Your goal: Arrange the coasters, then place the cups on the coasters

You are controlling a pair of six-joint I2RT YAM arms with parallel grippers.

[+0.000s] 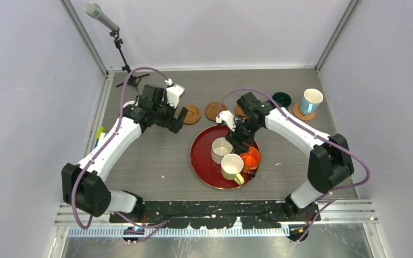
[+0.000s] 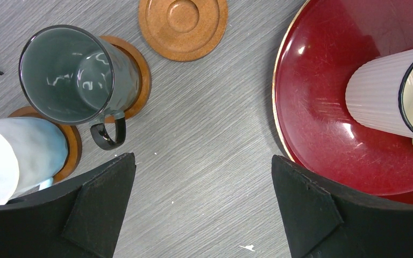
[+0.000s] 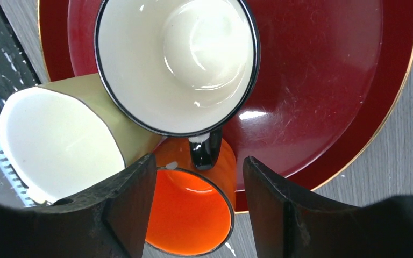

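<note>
1. Now, on the counter [image 1: 156,166] the dark red tray [image 1: 200,156] sits in the middle, carrying 3 cups packed together at its near right.
2. The right tool [image 3: 196,166] hangs low over that cluster, jaws partly apart and holding nothing. The left tool [image 2: 203,158] hovers fully spread and empty over bare counter left of the tray.
3. The white cup [image 3: 177,59] looks like the target. It stands just beside the pale yellow cup [image 3: 54,145], and its handle points at the orange cup [image 3: 185,215], so lift straight up before moving sideways or a neighbour may tip.
4. An empty coaster [image 2: 183,24] lies beyond the tray to the far left. Carry the cup there and set it centred inside the raised rim.
5. The white cup's black handle [image 3: 206,152] shows between the fingers. Close squarely on it, not on the orange rim beside it.
</note>
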